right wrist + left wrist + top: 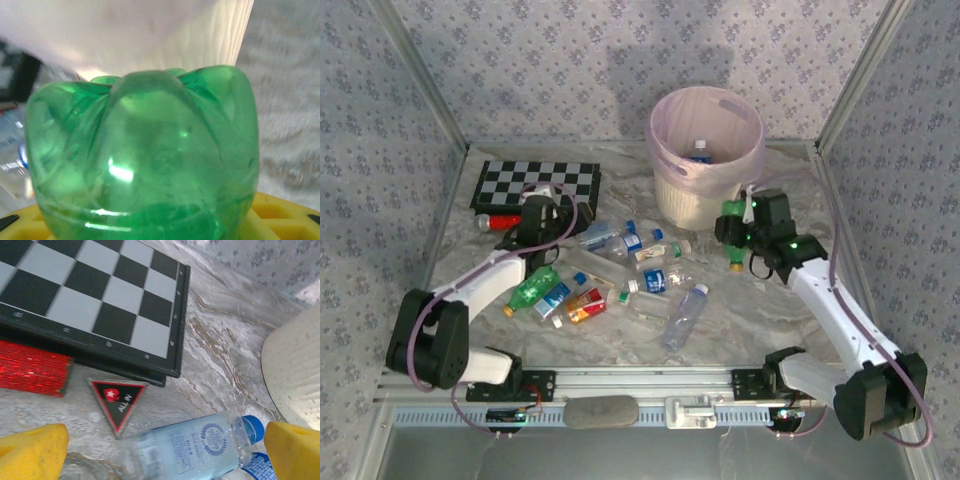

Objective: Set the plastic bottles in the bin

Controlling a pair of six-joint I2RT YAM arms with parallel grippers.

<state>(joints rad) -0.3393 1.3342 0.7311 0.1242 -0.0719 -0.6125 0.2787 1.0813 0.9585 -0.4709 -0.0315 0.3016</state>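
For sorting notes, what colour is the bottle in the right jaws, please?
Translucent green bottle; best in the right wrist view.

a green bottle (145, 160) is seen base-on, close up, above yellow pads (280, 215). the bin (220, 35) is seen behind it, cream and ribbed.

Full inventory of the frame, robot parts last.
bin: one, cream, pink liner, far centre
bottle in bin: one, clear, white cap
plastic bottles: about ten, mostly clear/blue, one green, one orange-red, piled mid-table
green bottle: one, green, gripped beside bin
chessboard: one, black-and-white, far left
red stick: one, red, before chessboard
triangular chip: one, black-red, by chessboard
left gripper: yellow fingers, open over a clear bottle
right gripper: shut on green bottle
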